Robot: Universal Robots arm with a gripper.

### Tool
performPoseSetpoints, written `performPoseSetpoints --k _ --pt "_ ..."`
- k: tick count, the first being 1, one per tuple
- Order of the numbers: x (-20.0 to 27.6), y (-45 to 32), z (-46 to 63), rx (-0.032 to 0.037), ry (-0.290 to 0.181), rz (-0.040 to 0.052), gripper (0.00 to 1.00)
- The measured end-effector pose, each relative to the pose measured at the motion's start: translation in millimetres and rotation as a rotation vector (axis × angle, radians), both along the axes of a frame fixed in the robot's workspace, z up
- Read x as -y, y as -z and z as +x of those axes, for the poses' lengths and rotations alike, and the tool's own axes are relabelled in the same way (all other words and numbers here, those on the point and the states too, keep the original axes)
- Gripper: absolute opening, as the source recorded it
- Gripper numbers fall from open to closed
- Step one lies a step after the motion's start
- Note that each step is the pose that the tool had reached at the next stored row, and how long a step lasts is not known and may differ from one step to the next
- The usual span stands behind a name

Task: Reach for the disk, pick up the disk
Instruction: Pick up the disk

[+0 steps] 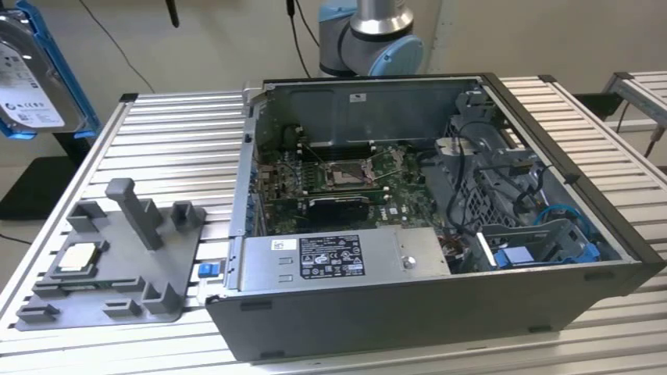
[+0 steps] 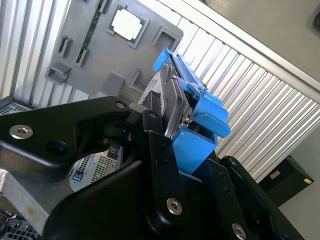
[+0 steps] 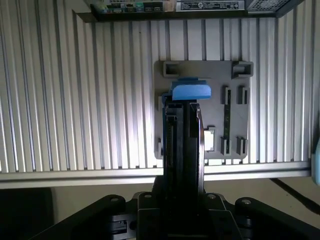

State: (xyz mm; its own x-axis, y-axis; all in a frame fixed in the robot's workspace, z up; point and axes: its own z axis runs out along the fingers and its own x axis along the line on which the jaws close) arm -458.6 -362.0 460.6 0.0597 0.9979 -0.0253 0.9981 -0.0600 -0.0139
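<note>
1. Black fingers of the gripper are drawn in narrow and clamp the disk. One finger presses against its silver face, and the blue bracket juts out beyond them.
2. In the exterior view the disk hangs at the upper left of the frame, clear of the ribbed table. Its label faces the camera and its long axis is near upright.
3. In the first wrist view it shows edge-on over the grey fixture.

The disk hangs over the slotted tray.
</note>
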Motion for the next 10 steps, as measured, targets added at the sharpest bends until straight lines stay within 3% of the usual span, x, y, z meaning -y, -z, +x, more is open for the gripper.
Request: performPoseSetpoints --k 4,10 --pt "0.0 -8.4 0.0 0.0004 0.000 0.0001 0.00" --pt "0.0 -28.3 0.0 0.0008 -0.001 0.0000 0.00"
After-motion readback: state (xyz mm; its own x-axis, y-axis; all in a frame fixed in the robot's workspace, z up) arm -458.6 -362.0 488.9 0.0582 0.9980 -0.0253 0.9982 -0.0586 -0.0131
